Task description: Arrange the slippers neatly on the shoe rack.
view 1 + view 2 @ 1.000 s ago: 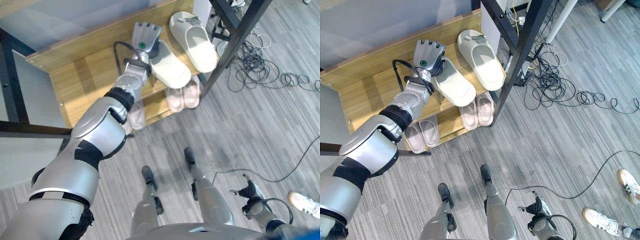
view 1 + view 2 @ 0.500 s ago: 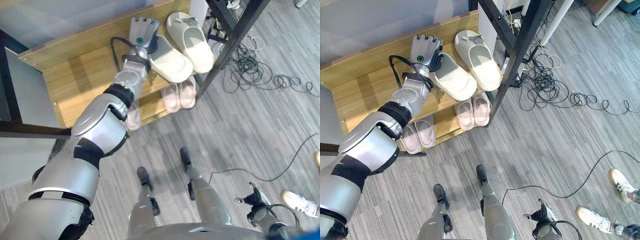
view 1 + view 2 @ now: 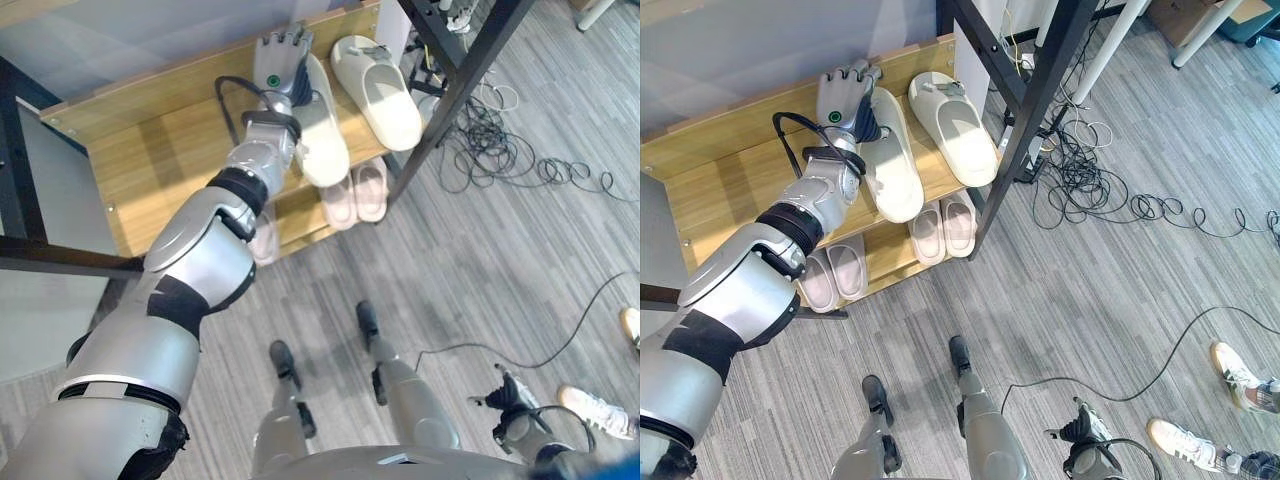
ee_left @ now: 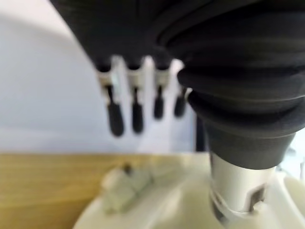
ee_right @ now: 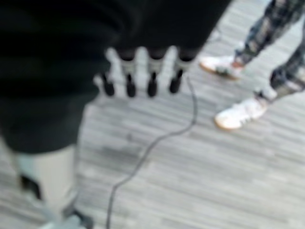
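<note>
On the wooden shoe rack's top shelf [image 3: 160, 150] lie two cream slippers side by side. My left hand [image 3: 280, 65] rests at the far end of the left slipper [image 3: 322, 130], fingers straight [image 4: 136, 112] and thumb touching the slipper [image 4: 157, 205]. That slipper's near end overhangs the shelf's front edge. The right slipper [image 3: 378, 90] lies next to it, by the black post. My right hand [image 3: 1080, 435] hangs low over the floor with straight fingers [image 5: 151, 78], holding nothing.
Two pairs of pink slippers [image 3: 355, 195] [image 3: 830, 275] stand on the lower shelf. A black metal frame [image 3: 455, 90] rises at the rack's right end, with tangled cables [image 3: 520, 150] on the floor past it. A person's white shoes [image 3: 1240, 365] [image 5: 238, 114] stand at the right.
The left cream slipper has swung from lying slantwise to pointing more straight towards me, my left hand staying at its far end. The view has shifted a little.
</note>
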`<state>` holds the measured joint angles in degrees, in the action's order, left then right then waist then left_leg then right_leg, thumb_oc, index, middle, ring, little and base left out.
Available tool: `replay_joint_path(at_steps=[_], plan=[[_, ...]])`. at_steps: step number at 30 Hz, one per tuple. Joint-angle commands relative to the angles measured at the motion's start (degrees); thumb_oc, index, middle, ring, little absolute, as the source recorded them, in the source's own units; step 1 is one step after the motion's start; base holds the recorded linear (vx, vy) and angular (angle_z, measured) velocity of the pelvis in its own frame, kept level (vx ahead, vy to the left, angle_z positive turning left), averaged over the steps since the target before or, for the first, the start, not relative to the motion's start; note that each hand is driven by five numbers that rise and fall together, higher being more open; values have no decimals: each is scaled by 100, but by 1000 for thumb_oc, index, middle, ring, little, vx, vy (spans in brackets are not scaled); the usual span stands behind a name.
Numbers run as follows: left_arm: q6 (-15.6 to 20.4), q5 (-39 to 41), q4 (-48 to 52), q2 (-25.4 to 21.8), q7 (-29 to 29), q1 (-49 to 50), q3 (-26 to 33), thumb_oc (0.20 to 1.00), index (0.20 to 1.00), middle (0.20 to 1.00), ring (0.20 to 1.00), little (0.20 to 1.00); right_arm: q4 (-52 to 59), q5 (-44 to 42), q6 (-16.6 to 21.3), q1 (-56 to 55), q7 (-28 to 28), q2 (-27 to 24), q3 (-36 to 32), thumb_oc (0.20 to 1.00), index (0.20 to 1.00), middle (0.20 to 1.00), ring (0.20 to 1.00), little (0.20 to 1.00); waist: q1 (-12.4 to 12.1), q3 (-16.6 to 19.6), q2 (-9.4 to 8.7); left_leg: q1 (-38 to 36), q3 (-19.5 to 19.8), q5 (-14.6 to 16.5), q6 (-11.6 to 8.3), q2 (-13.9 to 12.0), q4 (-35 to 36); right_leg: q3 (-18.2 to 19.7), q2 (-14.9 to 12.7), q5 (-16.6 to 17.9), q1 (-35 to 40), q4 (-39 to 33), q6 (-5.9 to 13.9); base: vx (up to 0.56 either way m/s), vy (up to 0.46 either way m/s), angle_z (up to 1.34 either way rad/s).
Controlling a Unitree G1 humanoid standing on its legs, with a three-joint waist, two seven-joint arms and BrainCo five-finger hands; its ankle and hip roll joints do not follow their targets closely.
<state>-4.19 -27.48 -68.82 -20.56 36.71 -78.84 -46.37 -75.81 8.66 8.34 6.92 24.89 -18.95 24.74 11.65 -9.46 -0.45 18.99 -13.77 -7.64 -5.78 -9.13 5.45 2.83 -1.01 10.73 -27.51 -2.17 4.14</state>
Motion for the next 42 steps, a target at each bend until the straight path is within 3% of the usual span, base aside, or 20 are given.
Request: replay_joint_path(at_steps=[1, 12, 13, 20, 30, 42], plan=[[198, 233, 104, -205, 352, -973, 523, 1000, 1000, 1000, 1000, 1000, -44, 27, -108, 78, 13, -433, -12, 1000, 1000, 1000, 1000, 1000, -87, -575, 379, 133, 187, 16, -205, -201, -45, -568, -196, -639, -307, 569, 387, 0, 0, 0], [832, 1388, 980, 42, -78, -64, 1206, 1000, 1000, 1000, 1000, 1000, 47, -117, -244, 41, -143, -454, -261, 1000, 1000, 1000, 1000, 1000, -264, -626, 527, 31, 322, 21, -194, -95, -45, -769, -293, -694, -69, 562, 374, -26, 6, 7], [1061, 1921, 1317, 97, -200, 408, 1566, 1000, 1000, 1000, 1000, 1000, 84, -181, -262, -24, -162, -410, -365, 1000, 1000, 1000, 1000, 1000, -299, -644, 552, -1, 336, 20, -192, -76, -45, -806, -313, -708, -7, 554, 372, -38, -1, 12], [1416, 3088, 1724, 234, -983, 1884, 2063, 1000, 1000, 1000, 1000, 1000, 106, -314, -392, -188, -271, -375, -665, 1000, 1000, 1000, 1000, 1000, -427, -560, 707, -132, 407, 0, -165, 9, -45, -870, -379, -747, 199, 569, 337, -10, 22, 13], [1680, 3946, 1984, 635, -1364, 2669, 2137, 1000, 1000, 1000, 1000, 1000, 165, -200, -562, -120, -245, -483, -651, 1000, 1000, 1000, 1000, 1000, -494, -453, 860, -228, 496, 1, -121, 58, -45, -873, -404, -835, 287, 690, 292, -6, 11, 7], [1913, 4393, 2513, 1048, -1420, 2927, 2125, 1000, 1000, 1000, 1000, 1000, 267, -364, -494, -137, -324, -300, -575, 1000, 1000, 1000, 1000, 1000, -475, -363, 871, -227, 468, -11, -110, 42, -45, -814, -366, -856, 228, 721, 270, 1, -2, -1]])
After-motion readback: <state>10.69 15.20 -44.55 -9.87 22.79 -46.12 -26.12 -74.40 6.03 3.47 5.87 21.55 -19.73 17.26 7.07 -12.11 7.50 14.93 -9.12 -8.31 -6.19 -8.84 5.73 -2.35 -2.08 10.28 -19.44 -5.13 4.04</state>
